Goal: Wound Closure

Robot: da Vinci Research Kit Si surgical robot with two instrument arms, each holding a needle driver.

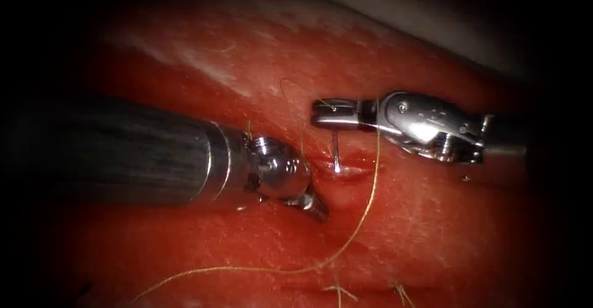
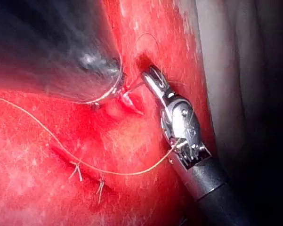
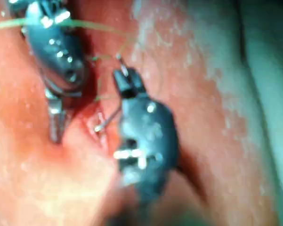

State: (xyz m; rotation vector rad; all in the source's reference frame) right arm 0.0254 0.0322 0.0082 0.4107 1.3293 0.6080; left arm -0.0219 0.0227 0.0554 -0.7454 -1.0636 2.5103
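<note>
Right hand [image 1: 318, 113] clamped on needle [image 1: 335, 154] near its upper end | needle tip at cut [image 1: 346, 171], tissue [image 1: 432, 221] | left hand [image 1: 316, 206] pressed beside cut, grip unclear | thread [image 1: 364, 212] trailing slack | judgement: follow needle's curve, keep thread clear.

The endoscope view is lit at the centre and falls to black at its edges and corners. Glare sits on the right end effector [image 1: 321, 114] and the left end effector [image 1: 315, 206]. In the left wrist view the near shaft [image 2: 52, 52] is blurred. The right wrist view is soft throughout, the tissue [image 3: 207, 117] pale.
</note>
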